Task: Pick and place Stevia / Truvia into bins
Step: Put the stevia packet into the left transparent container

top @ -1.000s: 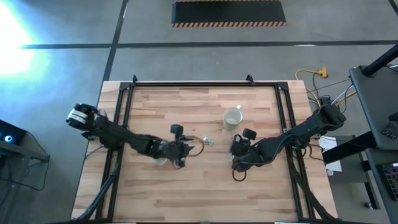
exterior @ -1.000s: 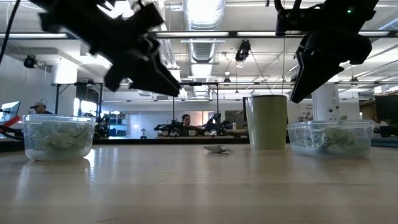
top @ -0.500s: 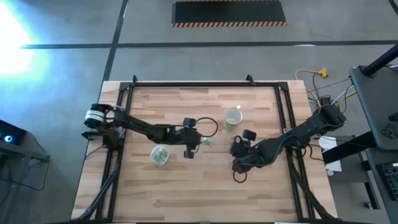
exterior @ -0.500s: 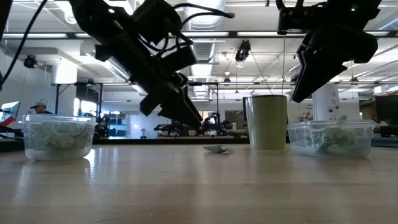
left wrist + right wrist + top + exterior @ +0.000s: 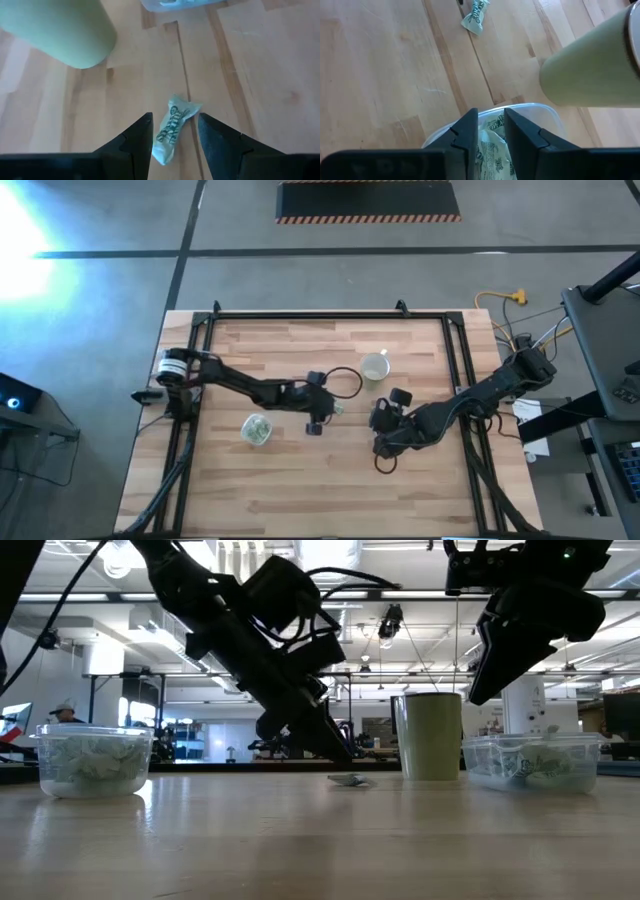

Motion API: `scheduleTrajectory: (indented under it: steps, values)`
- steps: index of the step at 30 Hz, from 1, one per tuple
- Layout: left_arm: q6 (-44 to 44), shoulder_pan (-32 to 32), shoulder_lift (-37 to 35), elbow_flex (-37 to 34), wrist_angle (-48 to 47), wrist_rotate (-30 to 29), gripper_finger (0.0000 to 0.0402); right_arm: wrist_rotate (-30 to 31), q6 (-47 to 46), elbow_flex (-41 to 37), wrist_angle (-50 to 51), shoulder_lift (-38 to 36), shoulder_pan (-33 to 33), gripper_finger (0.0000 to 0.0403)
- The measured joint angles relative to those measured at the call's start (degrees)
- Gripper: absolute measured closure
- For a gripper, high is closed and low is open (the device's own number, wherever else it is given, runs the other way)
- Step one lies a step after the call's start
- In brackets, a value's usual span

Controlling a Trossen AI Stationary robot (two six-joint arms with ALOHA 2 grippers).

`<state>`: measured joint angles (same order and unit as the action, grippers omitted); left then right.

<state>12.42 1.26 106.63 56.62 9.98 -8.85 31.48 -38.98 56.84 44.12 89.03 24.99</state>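
Note:
One pale green and white Stevia packet (image 5: 172,127) lies flat on the wood, also seen in the high view (image 5: 336,408) and the low view (image 5: 350,780). My left gripper (image 5: 174,134) is open, low over it, one finger on each side without touching. The round clear tub (image 5: 256,429) holds several packets and stands nearer the table's left. My right gripper (image 5: 491,131) hangs above the rounded-rectangular tub (image 5: 540,112), which is filled with packets; its fingers stand a narrow gap apart.
The pale green mug (image 5: 375,367) stands toward the far edge, between the two grippers, close to the rectangular tub (image 5: 530,760). The black frame rails (image 5: 205,345) run along the table's left, right and far sides. Bare wood lies toward the near edge.
My left gripper has swung from above the round tub toward the table's right and has come down to the lone packet, leaving the tub uncovered. The packet, both tubs and my right arm have stayed where they were.

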Motion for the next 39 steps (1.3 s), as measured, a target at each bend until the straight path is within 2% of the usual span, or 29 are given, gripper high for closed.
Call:
scheduleTrajectory:
  steps: [9, 18, 30, 39]
  values:
    - [-3.04, -2.19, 1.99, 0.11, -0.25, 2.7, 0.0261, 0.0, -0.02, -0.3, -0.57, 0.07, 0.0, 0.0331]
    - [-4.76, -2.83, 2.36, 0.02, -1.04, 5.4, 0.0261, 0.0, 0.0, -0.63, -1.01, 0.07, 0.0, 0.0321]
    - [-6.07, -2.83, 2.35, 0.0, -2.69, 5.54, 0.0261, 0.0, 0.0, -0.83, -1.23, 0.07, 0.0, 0.0333]
    - [-6.29, -2.67, 2.33, -0.03, -2.98, 5.54, 0.0269, 0.0, 0.0, -0.87, -1.23, 0.07, 0.01, 0.0323]
